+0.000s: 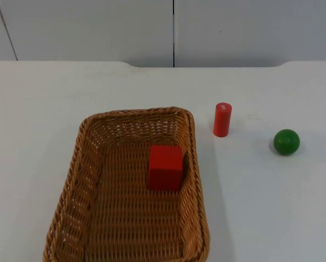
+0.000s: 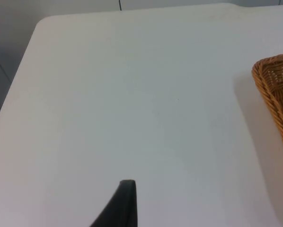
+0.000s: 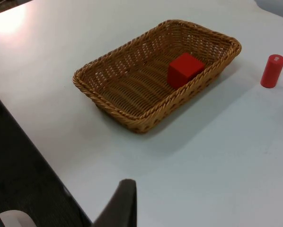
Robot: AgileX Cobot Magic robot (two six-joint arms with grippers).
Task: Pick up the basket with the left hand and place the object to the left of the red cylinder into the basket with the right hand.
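Inside, the basket [image 1: 86, 164] holds a red cube [image 1: 165, 167].

White table [image 1: 37, 109] meets grey partition wall [image 1: 86, 27]

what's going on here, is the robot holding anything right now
Nothing is being held. The wicker basket sits on the white table with a red cube already inside it. The red cylinder stands upright just right of the basket, and a green ball lies further right. The left gripper hangs over bare table beside the basket's rim; the right gripper looks onto the basket from off to the side. So the cube appears placed.
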